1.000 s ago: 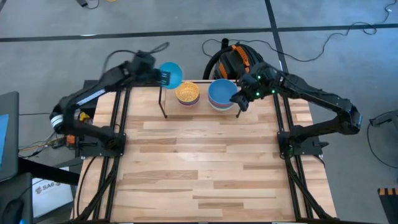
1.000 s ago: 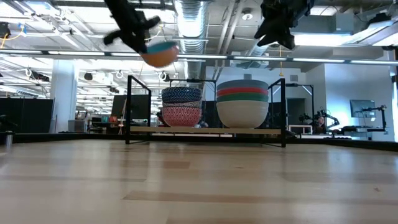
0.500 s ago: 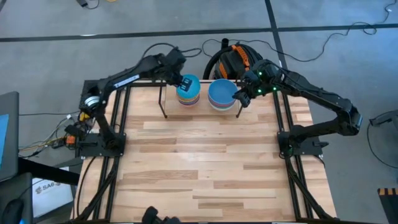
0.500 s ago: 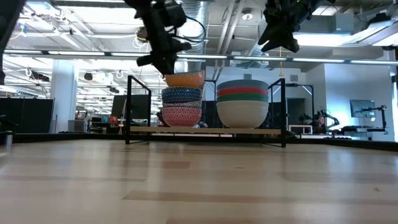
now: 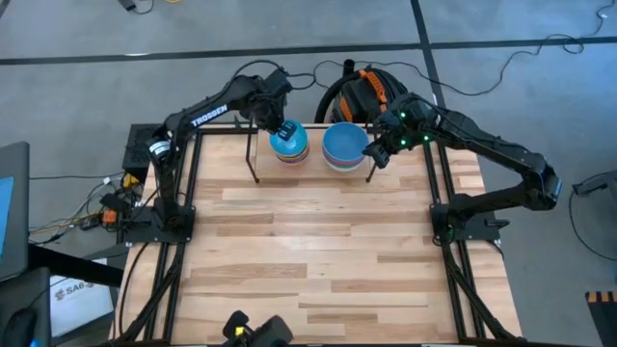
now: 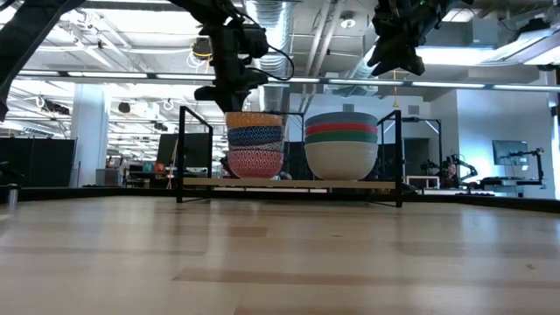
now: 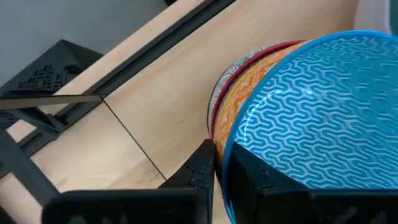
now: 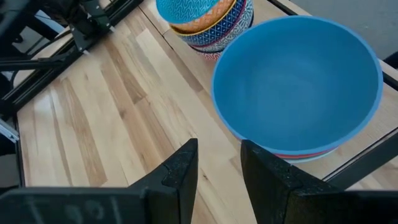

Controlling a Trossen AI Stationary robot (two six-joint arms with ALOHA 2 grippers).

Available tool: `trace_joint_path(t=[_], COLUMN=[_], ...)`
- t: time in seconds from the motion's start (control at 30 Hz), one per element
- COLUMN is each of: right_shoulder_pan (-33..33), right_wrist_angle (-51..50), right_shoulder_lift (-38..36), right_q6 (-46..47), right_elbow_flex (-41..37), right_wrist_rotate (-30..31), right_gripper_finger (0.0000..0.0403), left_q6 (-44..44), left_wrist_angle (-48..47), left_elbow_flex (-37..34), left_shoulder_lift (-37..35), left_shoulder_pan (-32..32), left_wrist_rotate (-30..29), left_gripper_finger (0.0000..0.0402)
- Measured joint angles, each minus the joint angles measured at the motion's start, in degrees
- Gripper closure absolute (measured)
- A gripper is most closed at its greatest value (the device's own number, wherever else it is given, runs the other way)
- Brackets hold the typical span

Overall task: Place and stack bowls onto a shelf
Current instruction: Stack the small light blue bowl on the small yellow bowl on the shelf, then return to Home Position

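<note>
My left gripper (image 5: 281,128) is shut on a bowl (image 7: 311,106) that is light blue with a wavy pattern inside and orange-yellow outside. That bowl (image 6: 255,119) tops the left stack on the black shelf (image 6: 181,149), nested on a blue-white patterned bowl (image 6: 255,136) and a red patterned bowl (image 6: 255,163). The right stack has a larger blue bowl (image 8: 298,81) on top, with green, red and white bowls (image 6: 341,157) under it. My right gripper (image 8: 219,155) is open and hangs just to the right of that stack. My left gripper pinches the light blue bowl's rim (image 7: 221,163) on the side toward the table's far left. One finger (image 7: 261,180) is inside the bowl and one finger (image 7: 198,174) outside, coming from above and pointing down. The bowl sits level, nested in the stack.
The shelf stands along the table's far edge between the two black arm rails (image 5: 183,183); its far left end (image 5: 258,145) holds no bowl. Bare wooden table (image 5: 308,251) stretches toward the near edge. An orange-and-black object (image 5: 362,92) lies on the floor behind the shelf.
My left gripper carried the light blue bowl from above the shelf's left part toward the right, over the left stack, then down. The bowl went from tilted in the air to level and nested on the blue-white patterned bowl. My right arm kept nearly still.
</note>
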Motion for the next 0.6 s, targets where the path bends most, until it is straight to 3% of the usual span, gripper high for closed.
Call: trace_joint_path(t=[0.3,0.6], right_shoulder_pan=[0.0,0.53], right_wrist_angle=[0.03,-0.51], right_shoulder_lift=[-0.02,-0.78], right_q6=[0.03,0.67], right_elbow_flex=[0.0,0.0], right_wrist_rotate=[-0.01,0.04], right_gripper_finger=[0.0255,0.0255], left_q6=[-0.58,-1.48], left_wrist_angle=[1.67,0.27], left_elbow_flex=[0.0,1.33], left_shoulder_lift=[-0.02,-2.01], left_shoulder_pan=[1.24,2.84], left_wrist_rotate=[4.55,3.97], left_gripper_finger=[0.0321,0.0255])
